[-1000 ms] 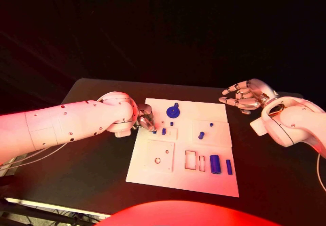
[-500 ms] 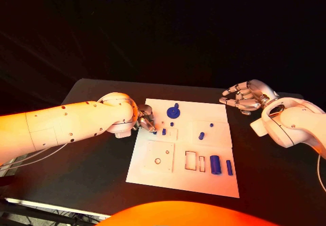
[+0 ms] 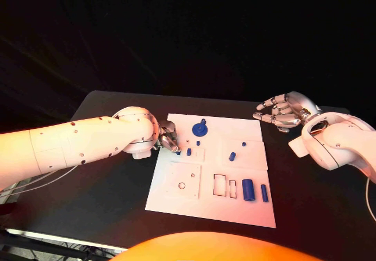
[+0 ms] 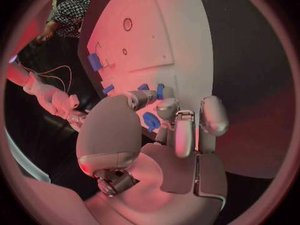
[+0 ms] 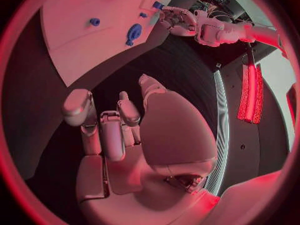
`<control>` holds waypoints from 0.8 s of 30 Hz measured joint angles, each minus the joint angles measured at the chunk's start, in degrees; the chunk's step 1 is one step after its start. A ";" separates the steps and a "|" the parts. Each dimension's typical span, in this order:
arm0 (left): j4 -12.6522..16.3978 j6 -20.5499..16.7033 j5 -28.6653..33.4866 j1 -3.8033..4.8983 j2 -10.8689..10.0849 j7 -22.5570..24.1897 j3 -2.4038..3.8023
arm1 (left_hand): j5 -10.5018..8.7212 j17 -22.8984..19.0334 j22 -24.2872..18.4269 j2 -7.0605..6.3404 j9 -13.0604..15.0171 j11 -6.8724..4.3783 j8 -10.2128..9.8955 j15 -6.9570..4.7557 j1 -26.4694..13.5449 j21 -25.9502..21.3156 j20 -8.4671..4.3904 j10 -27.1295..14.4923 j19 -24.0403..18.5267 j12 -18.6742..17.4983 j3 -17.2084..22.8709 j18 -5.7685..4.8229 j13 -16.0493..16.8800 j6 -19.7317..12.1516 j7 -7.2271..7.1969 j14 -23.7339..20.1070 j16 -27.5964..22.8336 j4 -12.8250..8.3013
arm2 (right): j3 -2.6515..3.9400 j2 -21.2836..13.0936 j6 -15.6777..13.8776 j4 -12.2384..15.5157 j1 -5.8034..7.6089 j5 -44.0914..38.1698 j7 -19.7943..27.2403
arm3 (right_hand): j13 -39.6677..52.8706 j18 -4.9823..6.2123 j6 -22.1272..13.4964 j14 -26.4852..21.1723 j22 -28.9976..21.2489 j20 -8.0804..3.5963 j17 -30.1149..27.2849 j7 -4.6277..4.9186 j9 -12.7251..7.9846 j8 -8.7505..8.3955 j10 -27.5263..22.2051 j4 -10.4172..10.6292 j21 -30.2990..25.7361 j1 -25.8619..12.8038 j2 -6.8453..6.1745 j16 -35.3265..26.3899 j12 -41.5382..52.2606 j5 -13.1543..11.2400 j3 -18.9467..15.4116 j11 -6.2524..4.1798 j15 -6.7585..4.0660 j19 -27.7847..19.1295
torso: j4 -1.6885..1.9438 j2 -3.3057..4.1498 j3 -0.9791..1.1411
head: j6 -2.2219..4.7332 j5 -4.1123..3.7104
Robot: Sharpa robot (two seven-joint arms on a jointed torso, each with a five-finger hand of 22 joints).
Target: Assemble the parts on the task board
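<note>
The white task board (image 3: 235,209) lies mid-table. My left hand (image 3: 167,136) is at its left edge, fingertips down beside two small blue pegs (image 3: 189,151). In the left wrist view, that hand (image 4: 178,130) pinches a small blue part (image 4: 150,121) between thumb and fingers. A round blue gear (image 3: 200,129) stands near the board's far edge. A blue cylinder (image 3: 248,189) and a thinner blue bar (image 3: 264,192) lie at the near right. My right hand (image 3: 282,113) hovers over the table off the board's far right corner, fingers loosely bent and apart, holding nothing.
The board has rectangular slots (image 3: 220,185) and round holes (image 3: 182,185) in its near half. Two more small blue pieces (image 3: 232,156) sit right of centre. Black table (image 3: 102,185) surrounds the board. The right wrist view shows the gear (image 5: 134,32) and my left hand (image 5: 178,20).
</note>
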 measured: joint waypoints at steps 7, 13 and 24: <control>-0.38 0.79 0.00 0.09 0.29 -0.02 -0.01 | 0.31 0.00 -0.01 -0.01 -0.01 -0.02 -0.01 0.00 -0.01 0.00 0.00 0.41 0.00 0.00 -0.08 0.00 0.21 0.33 -0.07 0.00 0.00 -0.08 | 0.00 -0.09 0.01 0.04 0.00 0.00 -0.03 | 0.00 0.00 0.00 0.00 0.00 0.00 0.00 0.00 -0.06 0.00 0.00 -0.01 0.00 0.00 0.00 0.00 0.00 0.00 0.33 0.00 0.00 0.00 | 0.00 0.02 0.01 | -0.17 -0.03; -0.79 1.44 0.02 0.09 0.66 -0.10 -0.06 | 2.71 -0.01 0.07 -0.16 0.01 -0.09 0.01 0.00 -0.47 0.00 -0.21 0.91 0.21 0.44 -0.39 0.01 1.13 0.69 -0.15 0.00 0.23 -0.39 | 0.00 -0.17 0.01 0.08 0.00 0.00 -0.06 | 0.00 0.00 0.00 0.00 0.00 0.00 -0.01 0.00 -0.06 0.00 0.00 -0.01 0.00 0.00 0.00 0.00 0.00 0.00 0.33 0.00 0.00 0.00 | -0.02 0.02 0.04 | -0.22 -0.10; -1.21 1.25 0.26 0.00 0.96 -0.11 -0.04 | 4.20 -0.01 0.08 -0.57 -0.01 -0.32 -0.23 -0.34 -1.72 0.00 -0.21 1.94 0.21 1.00 -1.04 0.01 2.39 1.55 -0.36 -0.07 0.23 -1.05 | 0.00 -0.22 0.01 0.09 0.00 0.00 -0.09 | 0.00 0.00 0.00 0.00 0.00 0.00 -0.02 0.00 -0.05 0.00 0.00 -0.01 0.00 0.00 0.00 0.00 0.00 0.00 0.32 0.00 0.00 0.00 | 0.00 0.02 0.06 | -0.26 -0.18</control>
